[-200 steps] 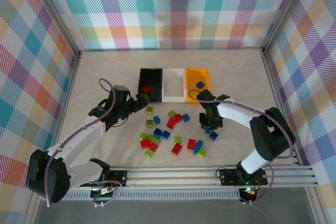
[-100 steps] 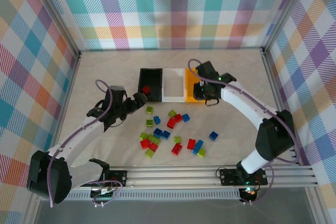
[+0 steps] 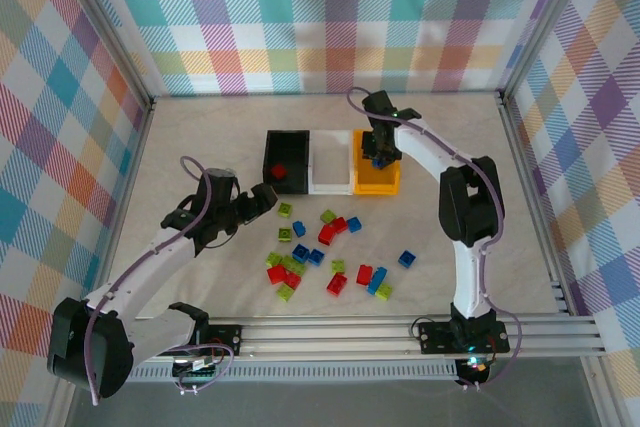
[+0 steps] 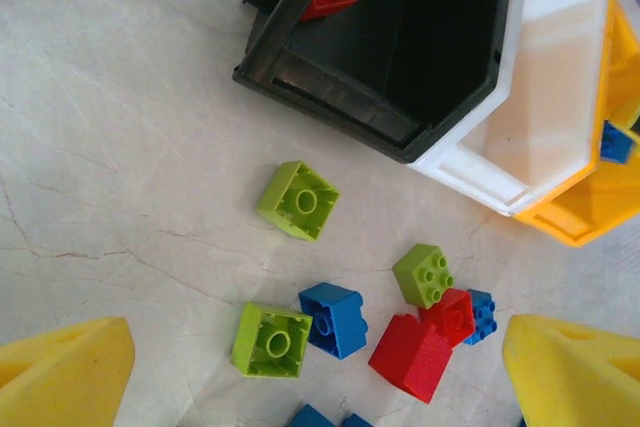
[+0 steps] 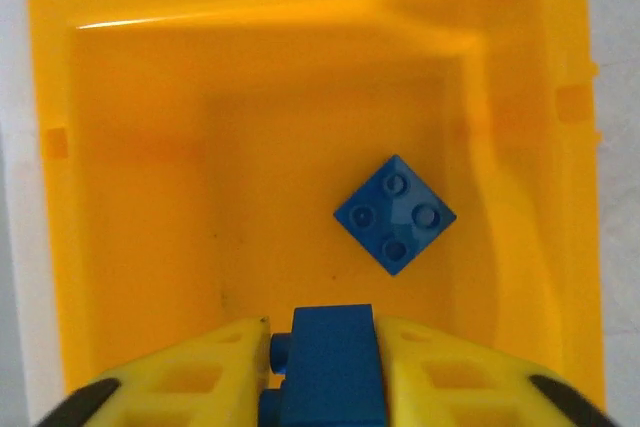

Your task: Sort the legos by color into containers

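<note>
Left white arm low, stretched toward 1 o'clock; left yellow-fingered gripper spread wide. Right white arm bent toward 11 o'clock; right yellow-fingered gripper pinching blue studded plastic brick.

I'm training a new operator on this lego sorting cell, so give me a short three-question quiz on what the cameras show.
1. True or false: the black bin holds a red brick.
2. What sits between the fingers of the right pincer? A red brick, B blue brick, C nothing.
3. Fill in: the white bin stands between the black bin and the ___ bin.
Key: 1 true; 2 B; 3 orange bin.
</note>
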You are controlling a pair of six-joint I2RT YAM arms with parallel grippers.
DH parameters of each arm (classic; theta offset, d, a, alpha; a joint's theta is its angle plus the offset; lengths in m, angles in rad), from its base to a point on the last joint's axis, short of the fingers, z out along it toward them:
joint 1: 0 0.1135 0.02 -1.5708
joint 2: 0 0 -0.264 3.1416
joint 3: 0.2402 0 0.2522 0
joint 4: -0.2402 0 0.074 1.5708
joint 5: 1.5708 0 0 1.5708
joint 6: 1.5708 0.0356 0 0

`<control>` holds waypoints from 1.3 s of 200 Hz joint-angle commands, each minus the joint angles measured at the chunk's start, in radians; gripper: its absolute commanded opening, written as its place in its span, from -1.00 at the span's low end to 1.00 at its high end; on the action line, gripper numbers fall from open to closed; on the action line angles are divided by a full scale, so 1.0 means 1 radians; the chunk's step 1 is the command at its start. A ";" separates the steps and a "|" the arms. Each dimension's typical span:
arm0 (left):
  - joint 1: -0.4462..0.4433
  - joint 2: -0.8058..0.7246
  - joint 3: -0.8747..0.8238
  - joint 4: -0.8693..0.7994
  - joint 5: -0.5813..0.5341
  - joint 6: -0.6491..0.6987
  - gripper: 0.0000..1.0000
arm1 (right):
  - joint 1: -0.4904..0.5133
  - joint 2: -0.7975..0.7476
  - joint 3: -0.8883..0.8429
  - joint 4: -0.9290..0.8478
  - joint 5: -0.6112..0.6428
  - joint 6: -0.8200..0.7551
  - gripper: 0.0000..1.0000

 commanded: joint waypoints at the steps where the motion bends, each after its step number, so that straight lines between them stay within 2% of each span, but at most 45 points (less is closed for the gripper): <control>1: 0.006 -0.002 -0.012 -0.017 0.010 0.025 0.90 | 0.003 -0.036 0.042 -0.007 -0.013 -0.007 -0.05; 33: 0.006 0.025 0.002 -0.009 0.021 0.040 0.90 | 0.004 -0.136 -0.029 0.032 -0.047 -0.003 0.14; 58: -0.017 0.072 0.030 -0.026 0.023 0.081 0.77 | 0.023 -0.248 -0.172 0.099 -0.091 0.014 0.18; 85: -0.116 0.172 0.091 -0.076 -0.068 0.141 0.69 | 0.050 -0.362 -0.352 0.190 -0.129 0.046 0.19; 119: -0.211 0.350 0.182 -0.101 -0.218 0.217 0.64 | 0.070 -0.449 -0.496 0.257 -0.138 0.071 0.19; 157: -0.262 0.472 0.247 -0.062 -0.395 0.274 0.53 | 0.070 -0.487 -0.544 0.268 -0.126 0.067 0.19; 176: -0.263 0.515 0.269 -0.040 -0.435 0.300 0.49 | 0.068 -0.501 -0.558 0.272 -0.121 0.064 0.19; 207: -0.263 0.591 0.315 -0.047 -0.466 0.317 0.40 | 0.063 -0.519 -0.572 0.278 -0.119 0.062 0.20; 260: -0.263 0.674 0.336 -0.016 -0.463 0.325 0.41 | 0.041 -0.572 -0.591 0.285 -0.118 0.063 0.21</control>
